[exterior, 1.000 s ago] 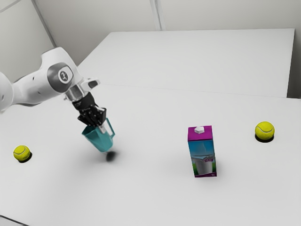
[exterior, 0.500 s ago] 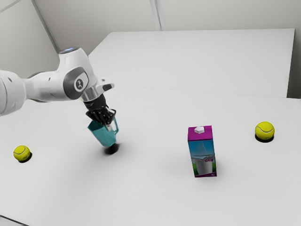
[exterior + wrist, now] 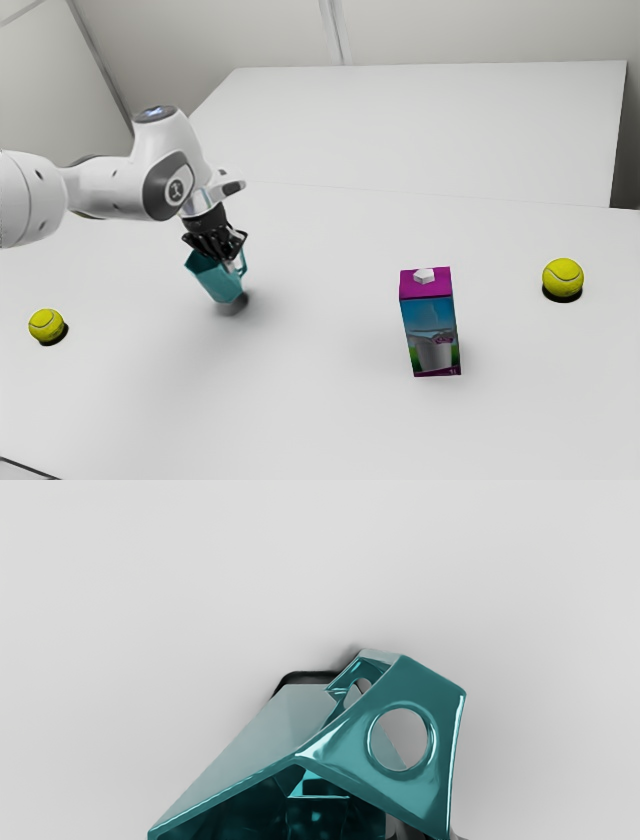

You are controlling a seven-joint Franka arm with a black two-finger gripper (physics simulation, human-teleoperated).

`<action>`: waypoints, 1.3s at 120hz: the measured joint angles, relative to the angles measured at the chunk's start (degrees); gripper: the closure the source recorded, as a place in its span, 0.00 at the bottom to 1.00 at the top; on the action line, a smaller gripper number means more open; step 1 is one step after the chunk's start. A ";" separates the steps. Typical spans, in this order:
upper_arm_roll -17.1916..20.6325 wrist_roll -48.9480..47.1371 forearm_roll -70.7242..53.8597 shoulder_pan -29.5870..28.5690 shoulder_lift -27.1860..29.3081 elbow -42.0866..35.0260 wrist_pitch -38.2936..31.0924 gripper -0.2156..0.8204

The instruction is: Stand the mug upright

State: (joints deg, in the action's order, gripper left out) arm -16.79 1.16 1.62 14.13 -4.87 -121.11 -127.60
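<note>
The black gripper (image 3: 230, 260) points down at the exterior view's left, closed on the teal mug (image 3: 216, 280) near its handle. Tilted, the mug has its mouth toward the arm and its base lower, toward the exterior view's right. A dark shadow lies at the base; whether it touches the table cannot be told. In the wrist view, parts of the gripper (image 3: 425, 836) show at the bottom edge beside the handle, and the mug (image 3: 265, 730) shows its outer wall, dark inside and holed handle. The mug hides most of the fingers there.
A purple-topped carton (image 3: 431, 325) stands on the white table (image 3: 320, 420), toward the exterior view's right from the mug. Beyond it sits a tennis ball (image 3: 563, 277). Another tennis ball (image 3: 46, 325) rests at the exterior view's far left.
My hand has carried the mug a little toward the exterior view's right, mostly in the earlier half second. The mug is somewhat less tilted, and its shadow now meets its base in view.
</note>
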 joint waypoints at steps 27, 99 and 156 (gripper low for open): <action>0.01 -0.86 0.41 -0.96 -1.85 -0.07 -0.80 0.97; 0.09 -1.20 -0.07 -1.97 -2.54 0.05 -0.85 0.69; 0.08 0.08 -0.27 -1.97 -1.63 2.44 1.30 0.26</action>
State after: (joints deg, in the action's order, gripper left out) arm -16.71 1.24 1.35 12.16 -6.50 -118.67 -126.30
